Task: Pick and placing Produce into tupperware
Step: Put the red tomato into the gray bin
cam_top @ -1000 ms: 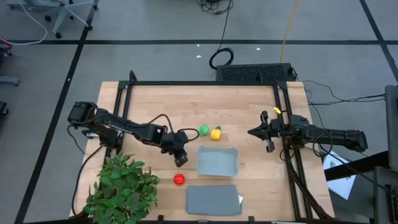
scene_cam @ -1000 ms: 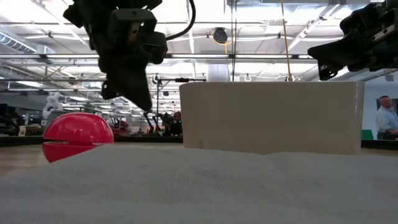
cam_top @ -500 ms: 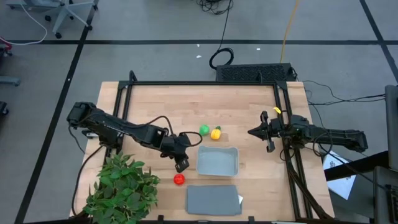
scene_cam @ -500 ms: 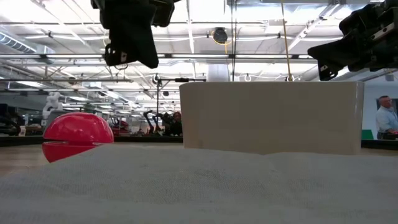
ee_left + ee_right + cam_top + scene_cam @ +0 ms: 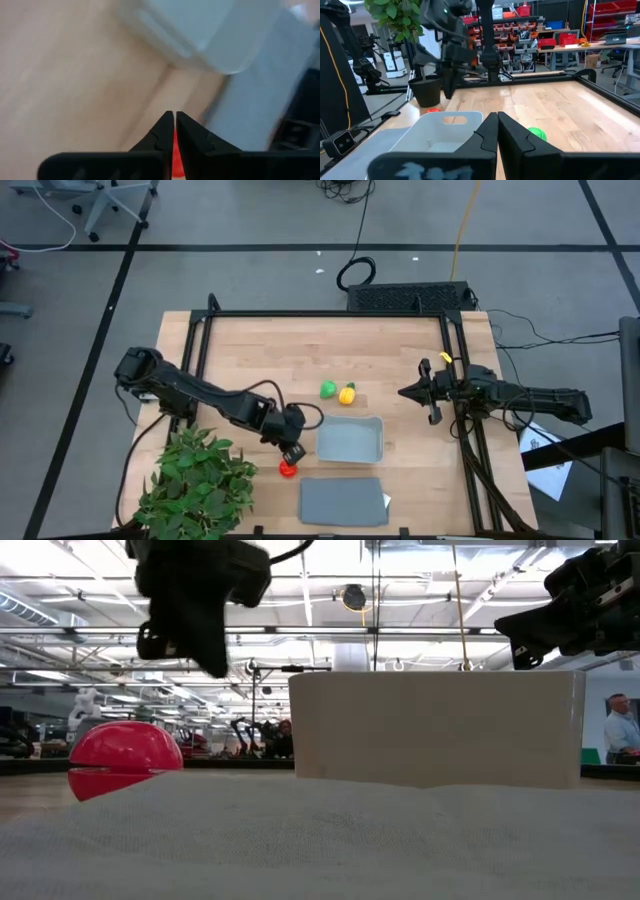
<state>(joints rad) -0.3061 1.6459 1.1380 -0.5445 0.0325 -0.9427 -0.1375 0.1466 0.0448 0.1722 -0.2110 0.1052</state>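
The red round fruit [image 5: 288, 469] rests on the wood near the leafy plant, and shows in the low view [image 5: 125, 760] too. My left gripper [image 5: 292, 452] hangs just above it, shut, with red [image 5: 175, 155] showing through the slit between its fingers. The green round fruit [image 5: 327, 389] and the yellow fruit with a green tip [image 5: 347, 393] lie side by side beyond the tupperware [image 5: 350, 438], a pale grey-blue tray. My right gripper [image 5: 405, 392] waits shut at the table's right side, pointing toward the tupperware [image 5: 440, 130].
A flat darker grey cloth [image 5: 342, 502] lies at the near edge in front of the tupperware. A big leafy plant [image 5: 195, 480] fills the near left corner. A black frame runs round the table. Bare wood lies between the fruits and the far edge.
My left gripper has moved toward the table's near edge, from beside the tupperware's left wall to just above the red fruit. The fruits and the tupperware have stayed where they were.
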